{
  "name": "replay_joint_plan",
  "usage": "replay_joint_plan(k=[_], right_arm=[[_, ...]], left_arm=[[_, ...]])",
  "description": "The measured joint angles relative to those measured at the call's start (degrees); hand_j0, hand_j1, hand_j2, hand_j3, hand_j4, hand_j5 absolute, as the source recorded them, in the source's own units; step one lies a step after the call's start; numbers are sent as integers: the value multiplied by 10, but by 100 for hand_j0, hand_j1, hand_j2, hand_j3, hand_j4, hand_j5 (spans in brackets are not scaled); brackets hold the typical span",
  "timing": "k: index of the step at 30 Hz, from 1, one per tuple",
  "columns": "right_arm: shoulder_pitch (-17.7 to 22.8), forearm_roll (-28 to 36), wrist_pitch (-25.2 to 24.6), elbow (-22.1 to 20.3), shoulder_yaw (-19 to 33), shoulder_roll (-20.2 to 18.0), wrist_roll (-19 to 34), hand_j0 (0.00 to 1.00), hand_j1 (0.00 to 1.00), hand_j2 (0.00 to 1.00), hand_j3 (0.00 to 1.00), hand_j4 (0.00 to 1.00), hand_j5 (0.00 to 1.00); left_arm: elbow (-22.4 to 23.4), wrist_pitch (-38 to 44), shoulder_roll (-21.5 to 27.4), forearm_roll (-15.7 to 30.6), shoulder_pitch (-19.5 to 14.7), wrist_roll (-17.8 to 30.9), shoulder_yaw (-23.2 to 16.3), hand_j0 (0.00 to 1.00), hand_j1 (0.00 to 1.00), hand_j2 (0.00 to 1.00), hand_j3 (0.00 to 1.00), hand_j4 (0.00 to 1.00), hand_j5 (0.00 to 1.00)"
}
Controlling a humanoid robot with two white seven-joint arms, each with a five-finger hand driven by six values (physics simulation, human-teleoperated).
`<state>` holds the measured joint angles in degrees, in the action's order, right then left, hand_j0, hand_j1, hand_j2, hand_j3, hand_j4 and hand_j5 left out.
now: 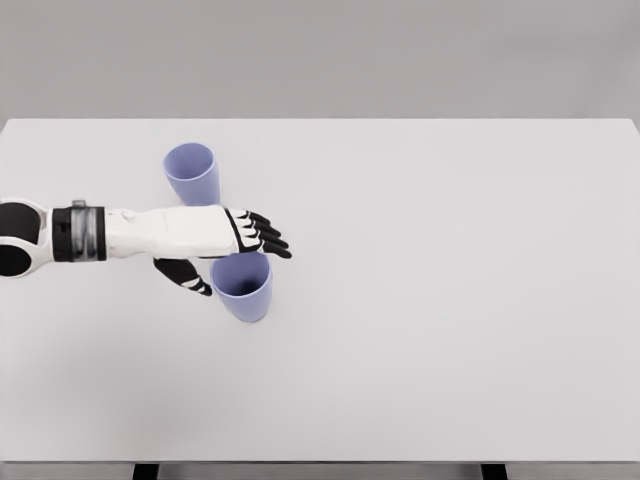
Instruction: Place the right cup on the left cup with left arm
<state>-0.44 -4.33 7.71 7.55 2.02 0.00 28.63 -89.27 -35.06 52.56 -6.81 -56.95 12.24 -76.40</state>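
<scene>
Two cups stand on the white table (450,300), both the same pale lavender and both upright with their open mouths up. The far cup (191,172) sits toward the left part of the tabletop, well back from the near edge. The near cup (242,287) stands a little to the right of it and closer to the robot, so the pair lies on a short diagonal, apart from each other and not stacked.

One arm is in view. It comes in from the left edge of the picture at mid height, a white forearm with a black and grey wrist band, and reaches to the right between the two cups. The left hand (225,250) is at the near cup: the four black-tipped fingers (265,236) stretch out over the cup's far rim, pointing right, while the thumb (186,275) hangs down on the cup's left side. The hand is moderately wide, with fingers and thumb bracketing the upper part of the cup. Whether they actually press on the cup's wall cannot be told from this view, and the cup's base appears to rest on the table.

The far cup is just beyond the forearm, untouched by it.
</scene>
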Motion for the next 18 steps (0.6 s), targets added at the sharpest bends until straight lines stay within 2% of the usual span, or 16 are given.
replay_joint_plan(k=[18], right_arm=[[0,0,0,0,0,0,0,100,100,100,100,100,100]], left_arm=[[2,0,-2,-9,13,-1,1,100,100,100,100,100,100]])
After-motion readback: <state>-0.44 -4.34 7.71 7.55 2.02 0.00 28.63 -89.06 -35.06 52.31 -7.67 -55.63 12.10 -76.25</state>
